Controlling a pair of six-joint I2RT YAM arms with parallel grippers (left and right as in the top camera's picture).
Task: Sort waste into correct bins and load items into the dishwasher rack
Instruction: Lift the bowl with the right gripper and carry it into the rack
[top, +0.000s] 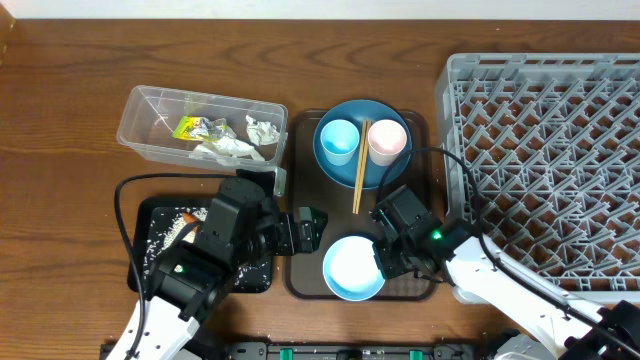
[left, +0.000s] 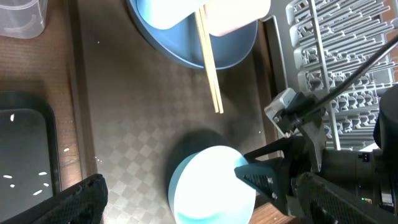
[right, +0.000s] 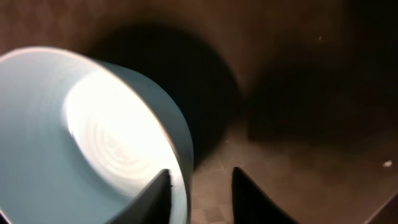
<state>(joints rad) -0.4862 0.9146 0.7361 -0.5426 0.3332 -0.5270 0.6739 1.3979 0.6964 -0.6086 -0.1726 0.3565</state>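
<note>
The pale white-blue bowl (top: 352, 268) stands on the brown serving tray (top: 304, 276), near its front edge. My right gripper (top: 385, 256) is closing and straddles the bowl's right rim: in the right wrist view (right: 200, 186) one finger is inside the bowl (right: 81, 137) and the other outside. My left gripper (top: 308, 230) is wide open and empty, high over the tray just left of the bowl (left: 186, 193). The dark-blue plate (top: 340, 170) carries the light-blue cup (top: 338, 140), the pink cup (top: 387, 141) and the chopsticks (top: 359, 168). The grey rack (top: 550, 150) is at the right.
The clear tub (top: 140, 125) at the back left holds the yellow-green wrapper (top: 190, 127), white tissue (top: 228, 150) and crumpled foil (top: 263, 130). The black tray (top: 150, 215) at the front left holds loose rice grains (top: 185, 218). Cables run from both arms.
</note>
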